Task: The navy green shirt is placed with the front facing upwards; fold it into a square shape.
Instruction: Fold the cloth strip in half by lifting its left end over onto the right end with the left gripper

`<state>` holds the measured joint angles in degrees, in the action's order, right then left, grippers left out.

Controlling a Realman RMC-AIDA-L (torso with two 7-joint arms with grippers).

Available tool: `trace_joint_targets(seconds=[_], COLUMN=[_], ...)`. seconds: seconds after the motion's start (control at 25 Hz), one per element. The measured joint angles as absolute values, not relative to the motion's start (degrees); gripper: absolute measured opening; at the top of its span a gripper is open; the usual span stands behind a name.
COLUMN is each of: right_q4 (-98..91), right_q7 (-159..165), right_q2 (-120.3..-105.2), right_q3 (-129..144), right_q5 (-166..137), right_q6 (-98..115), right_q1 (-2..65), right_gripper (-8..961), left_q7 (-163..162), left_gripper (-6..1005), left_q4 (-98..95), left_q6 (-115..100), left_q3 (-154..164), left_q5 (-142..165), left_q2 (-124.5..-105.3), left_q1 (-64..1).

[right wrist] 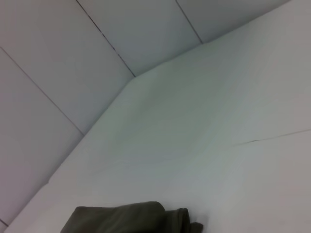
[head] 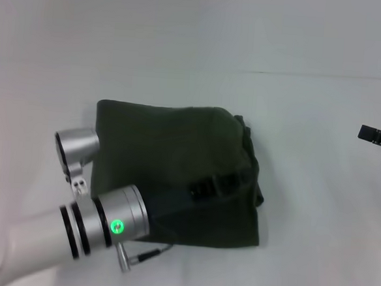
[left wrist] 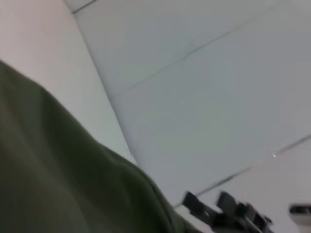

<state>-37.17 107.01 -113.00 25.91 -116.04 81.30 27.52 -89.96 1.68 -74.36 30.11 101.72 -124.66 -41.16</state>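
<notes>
The dark olive-green cotton shirt [head: 175,168], already a rough folded square, lies centre-table. Your left gripper [head: 217,184] is above it toward 3 o'clock, finger state indeterminate. Lifting carelessly may drag layers loose. Right gripper [head: 378,137] idles at 3 o'clock.

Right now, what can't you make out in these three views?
- Left gripper: head view, dark against the shirt; fingers open or shut not readable.
- Right gripper: head view, cut off by the picture's edge.
- Shirt's near-left corner: head view, hidden behind the left arm.
- Chest lettering and collar label: none shows in any view.
- Shirt in both wrist views: only a part in frame.
</notes>
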Motion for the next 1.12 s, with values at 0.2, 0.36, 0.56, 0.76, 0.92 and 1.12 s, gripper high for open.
trace_joint_targets(seconds=[0.2,0.36,0.56,0.76,0.92,1.12], right_q4=[-36.98,-36.34,-36.2,-36.2,-35.88,-33.39], right_q7=[106.69,107.71,109.82,112.72,116.98,121.61], right_q2=[-113.26,-113.14,-112.93,-112.75,-112.33,-112.2], right_q3=[26.32,27.81,28.57,31.08,34.65,36.8], right_q5=[-116.65,-116.7,-116.8,-116.82,-118.29,-123.0], right_q6=[81.29,80.86,80.55,80.38,80.02,80.37], right_q1=[27.99,28.67,29.25,29.9,31.43,34.6], right_gripper=[900,900,899,899,899,900], left_q7=[-84.55,-83.41,-81.1,-81.35,-81.94,-82.44], left_gripper=[169,347,504,602,739,888], left_q4=[5.01,4.7,3.62,-1.59,-7.22,-15.08], left_q6=[-78.41,-83.6,-87.05,-90.6,-92.03,-93.17], left_q3=[29.95,30.81,30.94,30.69,30.65,30.31], left_q5=[102.37,104.78,108.11,108.14,107.82,107.81], left_q2=[-124.67,-124.69,-124.6,-124.41,-124.07,-123.99], left_q1=[-41.13,-40.95,-40.4,-37.7,-35.48,-32.0])
